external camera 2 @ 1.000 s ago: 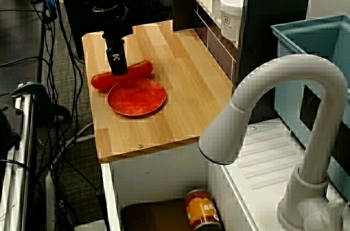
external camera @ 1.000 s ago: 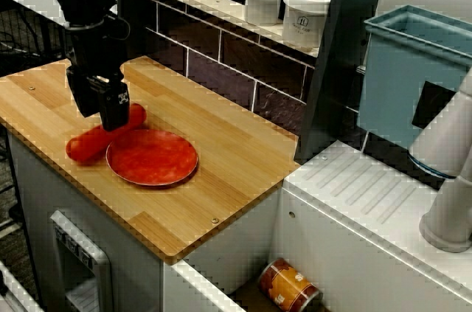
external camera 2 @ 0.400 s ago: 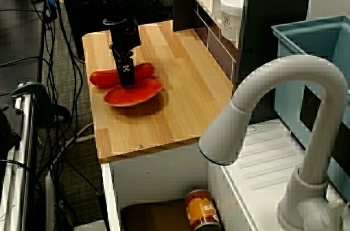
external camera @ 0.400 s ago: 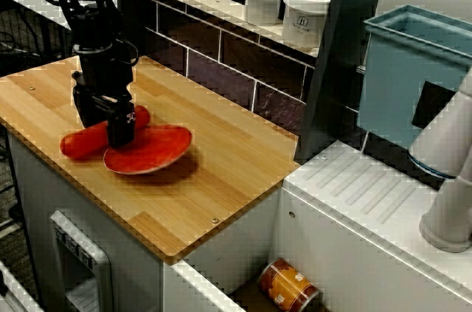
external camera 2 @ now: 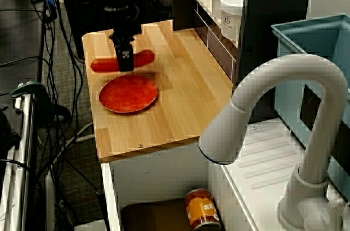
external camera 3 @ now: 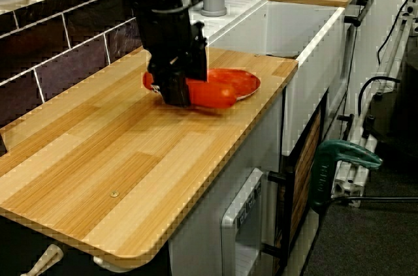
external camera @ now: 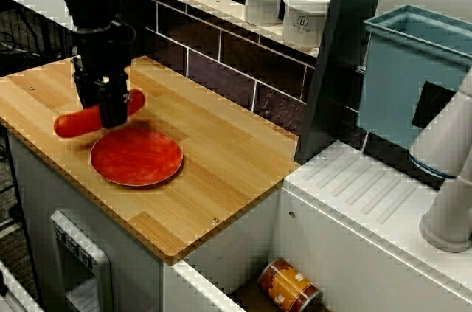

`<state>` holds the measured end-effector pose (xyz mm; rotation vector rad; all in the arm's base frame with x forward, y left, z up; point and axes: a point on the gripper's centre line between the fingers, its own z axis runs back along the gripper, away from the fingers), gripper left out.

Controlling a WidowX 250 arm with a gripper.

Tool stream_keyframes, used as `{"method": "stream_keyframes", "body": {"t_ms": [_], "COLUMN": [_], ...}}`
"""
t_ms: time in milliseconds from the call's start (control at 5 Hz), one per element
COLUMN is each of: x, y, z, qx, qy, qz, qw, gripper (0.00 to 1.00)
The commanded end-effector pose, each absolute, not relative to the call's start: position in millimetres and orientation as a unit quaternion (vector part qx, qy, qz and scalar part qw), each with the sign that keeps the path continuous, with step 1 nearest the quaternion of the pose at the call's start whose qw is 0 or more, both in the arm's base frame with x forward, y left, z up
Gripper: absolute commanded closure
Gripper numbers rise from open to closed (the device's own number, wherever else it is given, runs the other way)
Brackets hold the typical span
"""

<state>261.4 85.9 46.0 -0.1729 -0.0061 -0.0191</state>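
**Red sausage pinched in the gripper, just off the plate's rim**

The red sausage (external camera: 74,123) hangs level in the air a little above the wooden counter (external camera: 221,157), with a faint shadow on the wood beneath it. The black gripper (external camera: 112,109) comes down from above and pinches it near mid-length, fingers pressed against its two sides, so that both rounded ends stick out past the fingers.

In the view from behind the faucet, the sausage (external camera 2: 104,65) sits beyond the red plate (external camera 2: 128,93), clear of it, and the gripper (external camera 2: 126,61) hides its middle. In the low view from the counter's end, the sausage (external camera 3: 210,94) overlaps the near edge of the plate (external camera 3: 243,80), and the gripper (external camera 3: 176,90) covers its left half.

The plate (external camera: 136,157) lies flat on the wood near the counter's front edge with nothing on it.

Farther out:
- Two white jars (external camera: 263,1) stand on the ledge above the dark tiled wall.
- A blue bin (external camera: 413,68) stands to the right, past a dark upright post.
- A white faucet (external camera 2: 262,111) arches over the white drainboard (external camera: 369,201).
- An orange can (external camera: 289,285) lies on its side in the opening below.
- A green clamp (external camera 3: 343,158) shows beside the cabinet front.
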Motion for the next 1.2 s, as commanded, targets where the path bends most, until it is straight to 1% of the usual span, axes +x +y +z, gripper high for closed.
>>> {"method": "stream_keyframes", "body": {"t_ms": [0, 200, 400, 600, 800, 1000], "x": [266, 270, 267, 259, 255, 251], "y": [102, 80, 56, 36, 24, 23], "z": [103, 119, 130, 135, 125, 110], "qx": [-0.109, -0.113, -0.114, -0.105, -0.068, -0.041], "qy": [-0.048, -0.058, -0.075, -0.098, -0.090, -0.085], "qz": [-0.037, -0.097, -0.158, -0.207, -0.303, -0.336], "qw": [0.992, 0.987, 0.978, 0.968, 0.946, 0.937], "gripper": [1.00, 1.00, 1.00, 1.00, 1.00, 1.00]}}
